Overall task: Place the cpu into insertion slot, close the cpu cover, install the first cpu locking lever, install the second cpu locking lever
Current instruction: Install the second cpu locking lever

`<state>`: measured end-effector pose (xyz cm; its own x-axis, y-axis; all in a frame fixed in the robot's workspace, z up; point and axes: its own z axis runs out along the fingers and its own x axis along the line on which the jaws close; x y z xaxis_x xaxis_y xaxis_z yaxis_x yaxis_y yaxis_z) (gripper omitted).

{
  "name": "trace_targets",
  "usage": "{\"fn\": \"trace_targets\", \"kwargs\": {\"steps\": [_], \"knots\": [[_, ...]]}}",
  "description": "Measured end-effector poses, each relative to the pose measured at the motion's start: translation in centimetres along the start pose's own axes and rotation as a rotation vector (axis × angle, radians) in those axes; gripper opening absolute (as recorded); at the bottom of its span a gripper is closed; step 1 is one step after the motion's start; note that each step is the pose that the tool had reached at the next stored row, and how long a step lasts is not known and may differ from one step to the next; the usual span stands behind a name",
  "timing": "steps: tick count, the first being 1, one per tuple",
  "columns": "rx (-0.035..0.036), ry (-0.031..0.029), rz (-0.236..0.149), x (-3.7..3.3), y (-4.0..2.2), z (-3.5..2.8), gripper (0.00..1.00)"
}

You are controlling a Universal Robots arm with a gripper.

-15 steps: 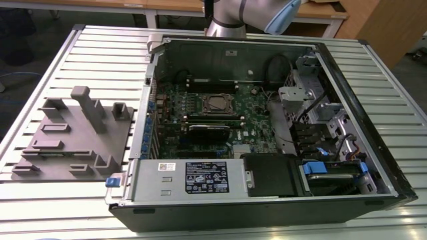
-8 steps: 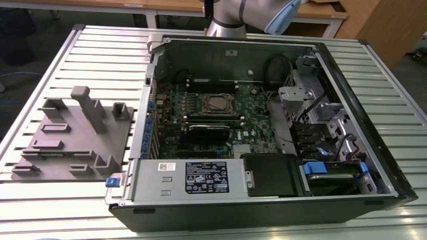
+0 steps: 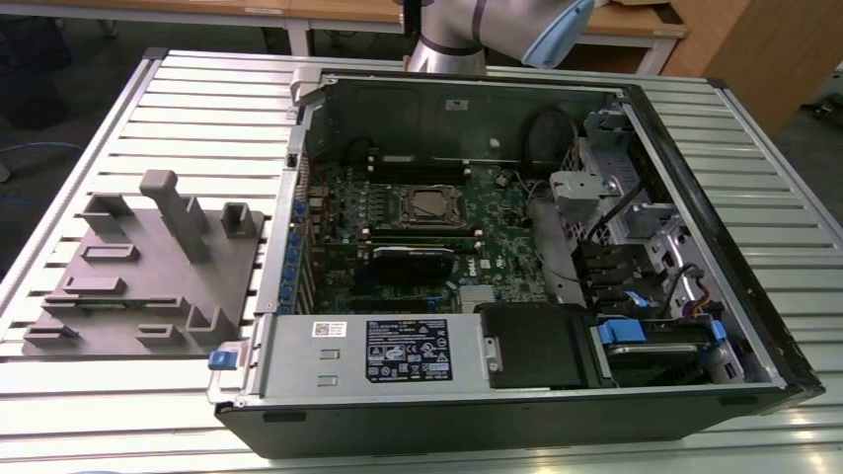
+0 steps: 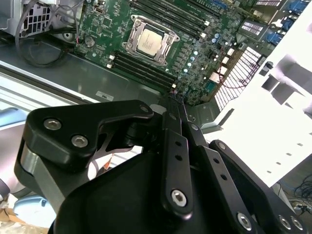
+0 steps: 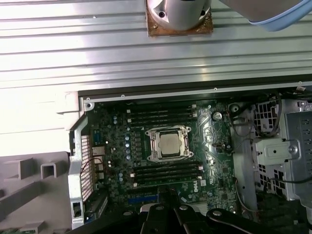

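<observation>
Black linkage gripper point(image 4: 178, 109) hangs above the open computer case point(image 3: 712, 197), fingers pressed together, holding nothing, well apart from the green motherboard point(image 5: 204, 146). Small square silvery-grey cpu point(image 5: 169, 143) sits in the dark-framed square insertion slot point(image 5: 152, 145), with the thin dark-grey metal cpu cover point(image 5: 187, 145) lying flat around it. Grey moulded fixture block point(image 3: 145, 267) rests on the slatted metal table point(image 3: 197, 109) at the exterior view's left.

cpu point(image 5: 169, 144) in insertion slot point(image 5: 153, 146), under cpu cover point(image 5: 168, 130)
</observation>
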<state>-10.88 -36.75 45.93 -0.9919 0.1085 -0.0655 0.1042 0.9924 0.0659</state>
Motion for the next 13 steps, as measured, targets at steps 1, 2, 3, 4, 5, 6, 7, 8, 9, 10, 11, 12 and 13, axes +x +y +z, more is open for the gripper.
{"fn": "trace_targets", "kwargs": {"steps": [1, 2, 3, 4, 5, 6, 7, 8, 9, 10, 11, 12, 13], "knots": [[-0.0006, 0.0001, 0.0, 0.0, 0.0, 0.01, 0.1], [-0.001, 0.0002, 0.0, 0.0, 0.0, 0.02, 0.1], [-0.0015, 0.0003, 0.0, 0.0, 0.0, 0.03, 0.1], [-0.002, 0.0004, 0.0, 0.0, 0.0, 0.04, 0.1], [-0.0051, 0.0011, 0.0, 0.01, -0.01, 0.1, 0.1], [-0.0082, 0.0017, 0.001, 0.01, -0.01, 0.16, 0.1], [-0.0086, 0.0018, 0.001, 0.01, -0.01, 0.17, 0.1], [-0.0091, 0.0019, 0.001, 0.01, -0.01, 0.18, 0.1], [-0.0096, 0.002, 0.001, 0.01, -0.01, 0.19, 0.1], [-0.01, 0.0021, 0.001, 0.01, -0.01, 0.2, 0.1], [-0.0104, 0.0022, 0.001, 0.01, -0.01, 0.21, 0.1], [-0.0109, 0.0023, 0.001, 0.02, -0.02, 0.22, 0.1], [-0.0113, 0.0024, 0.001, 0.01, -0.01, 0.22, 0.1]]}}
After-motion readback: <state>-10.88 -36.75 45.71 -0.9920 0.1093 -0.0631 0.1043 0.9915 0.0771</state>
